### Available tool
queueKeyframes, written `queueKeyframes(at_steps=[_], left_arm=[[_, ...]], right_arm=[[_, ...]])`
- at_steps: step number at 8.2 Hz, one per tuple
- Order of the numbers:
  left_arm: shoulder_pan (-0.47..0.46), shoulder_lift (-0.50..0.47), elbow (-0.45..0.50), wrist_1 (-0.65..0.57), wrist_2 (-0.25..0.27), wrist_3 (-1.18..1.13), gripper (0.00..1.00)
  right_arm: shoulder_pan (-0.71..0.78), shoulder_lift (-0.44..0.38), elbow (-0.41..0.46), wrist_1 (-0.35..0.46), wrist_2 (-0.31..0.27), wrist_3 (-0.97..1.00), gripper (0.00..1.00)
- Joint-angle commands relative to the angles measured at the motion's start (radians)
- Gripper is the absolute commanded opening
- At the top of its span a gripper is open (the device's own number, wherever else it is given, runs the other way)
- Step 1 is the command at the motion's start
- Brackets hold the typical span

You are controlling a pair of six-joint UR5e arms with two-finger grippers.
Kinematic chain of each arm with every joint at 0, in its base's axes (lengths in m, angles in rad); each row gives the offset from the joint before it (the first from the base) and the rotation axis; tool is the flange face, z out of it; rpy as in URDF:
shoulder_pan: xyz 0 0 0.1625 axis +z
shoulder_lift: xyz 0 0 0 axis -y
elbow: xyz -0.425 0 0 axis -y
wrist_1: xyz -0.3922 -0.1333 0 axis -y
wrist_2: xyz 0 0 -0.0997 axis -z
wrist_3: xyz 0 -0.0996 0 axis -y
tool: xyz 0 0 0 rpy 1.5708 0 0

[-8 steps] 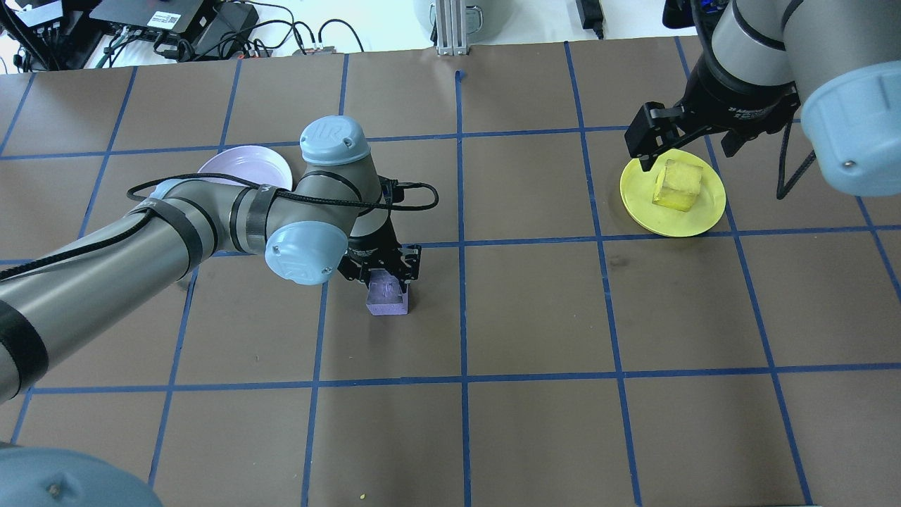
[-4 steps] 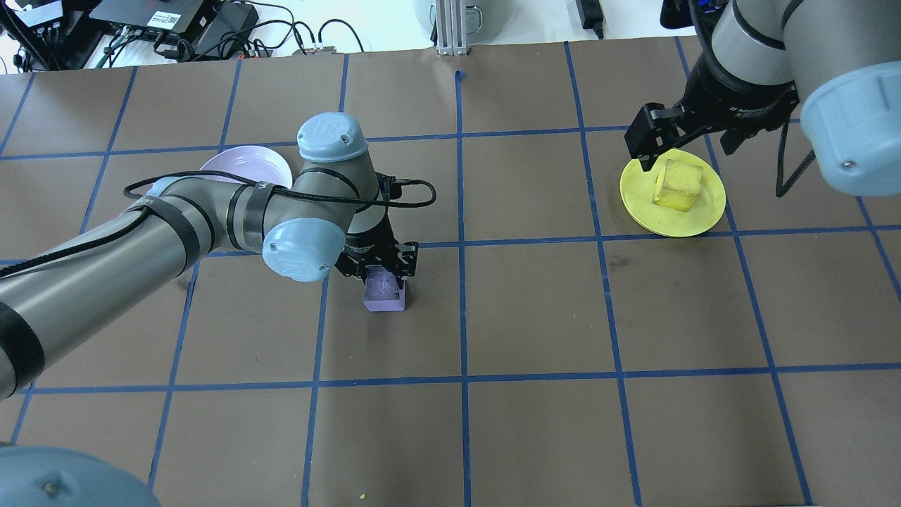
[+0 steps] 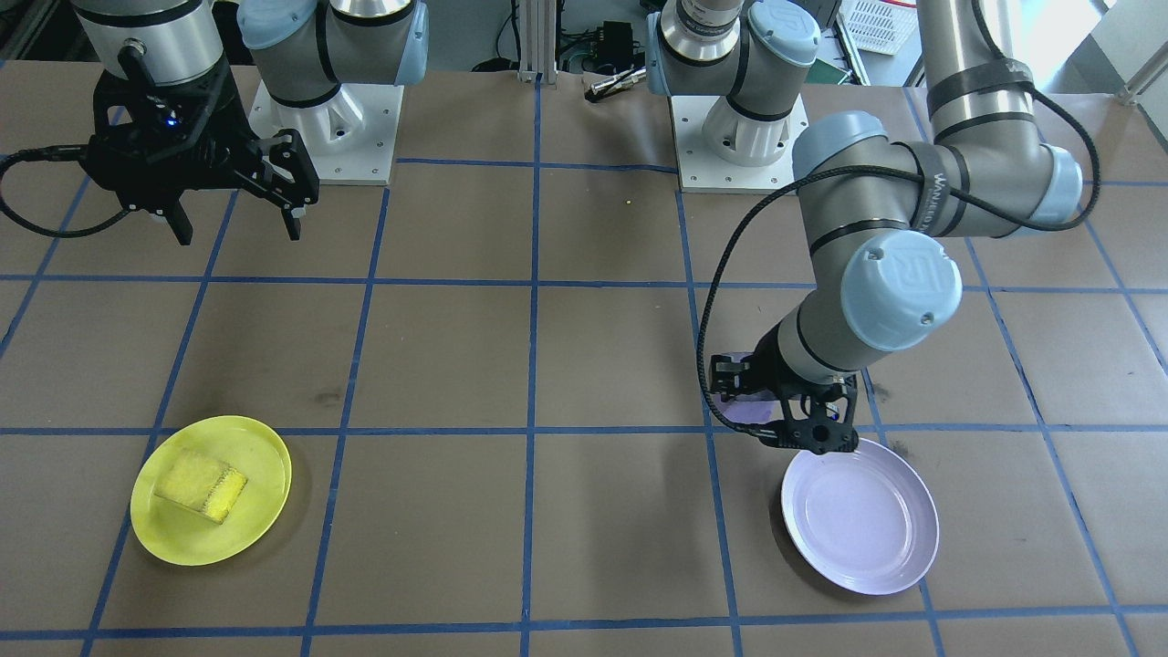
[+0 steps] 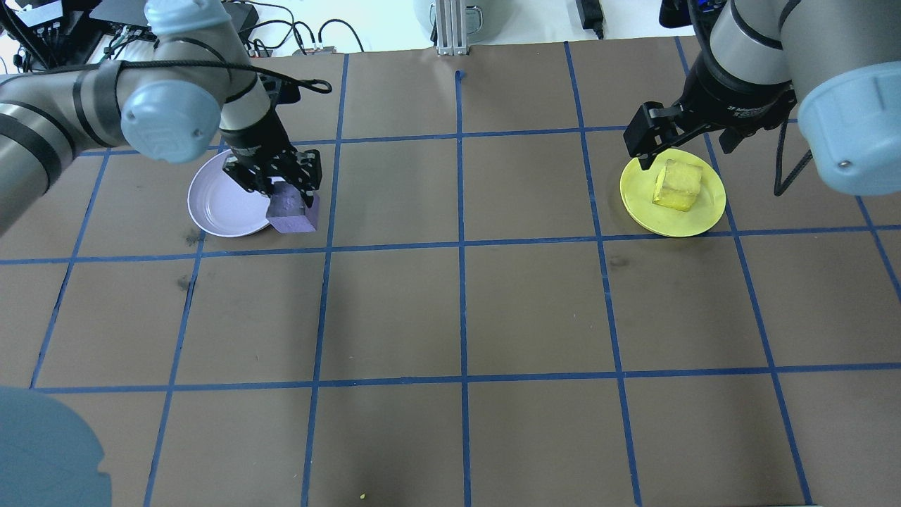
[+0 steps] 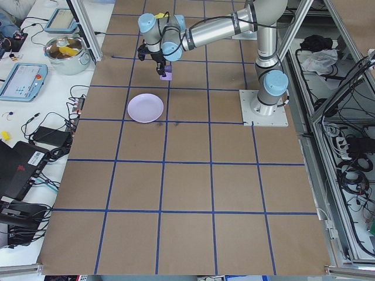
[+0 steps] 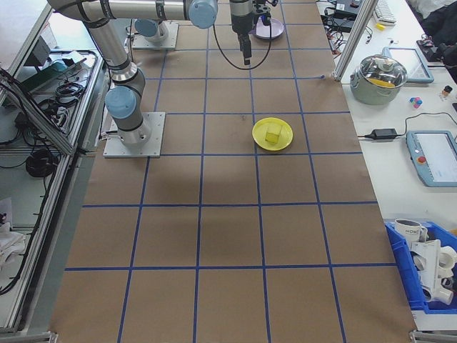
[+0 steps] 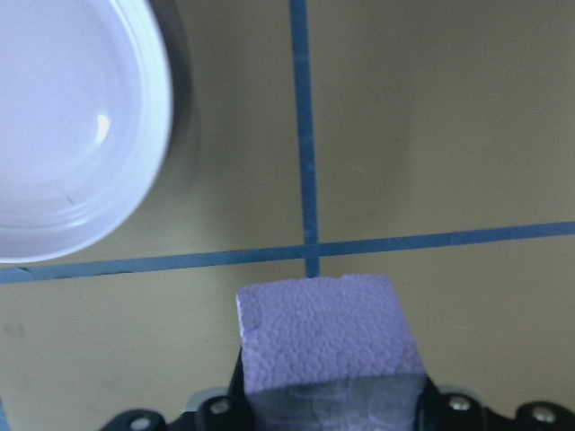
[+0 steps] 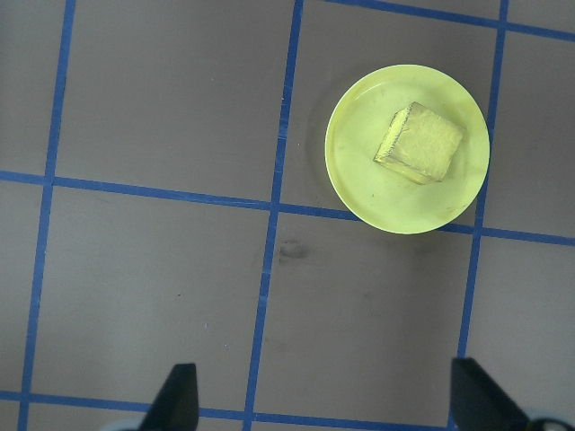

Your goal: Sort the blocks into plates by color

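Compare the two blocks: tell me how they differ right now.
The yellow block lies in the yellow plate; the purple block is held off the table, beside the lavender plate, not in it.
The purple block is clamped in the left gripper; the yellow block is free, with the open right gripper well above it.
The yellow block's sorting looks done, the purple block's not yet.
Both are small, rough and foam-like.

**Surface and what lies on it**

I see a brown surface point(image 4: 535, 303) ruled into squares by blue tape lines point(image 4: 461, 282). The yellow plate point(image 4: 709, 211) rests flat on it. Well apart from that plate, across the middle tape line, the lavender plate point(image 4: 215, 204) also lies on the surface. Both arm bases point(image 3: 328, 123) are bolted along one edge.
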Motion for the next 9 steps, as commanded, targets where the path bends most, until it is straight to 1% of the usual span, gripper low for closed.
queueKeyframes(at_steps=[1,2,3,5,7,9], left_arm=[[0.102,-0.097,0.167,-0.043,0.020,0.113,0.00],[0.147,-0.137,0.211,-0.034,0.021,0.150,0.00],[0.166,-0.170,0.227,-0.031,0.046,0.154,0.00],[0.169,-0.228,0.227,0.065,0.093,0.164,0.00],[0.169,-0.269,0.226,0.067,0.095,0.164,0.00],[0.170,-0.277,0.213,0.070,0.087,0.165,0.00]], right_arm=[[0.000,0.003,0.000,-0.011,-0.001,0.002,1.00],[0.000,0.003,0.000,-0.011,0.000,0.000,1.00],[0.000,0.003,0.000,-0.011,-0.001,0.002,1.00],[-0.003,0.003,0.000,-0.004,-0.003,-0.013,1.00],[0.000,0.003,0.002,-0.008,0.002,0.002,1.00],[0.000,0.005,0.002,-0.011,0.000,0.003,1.00]])
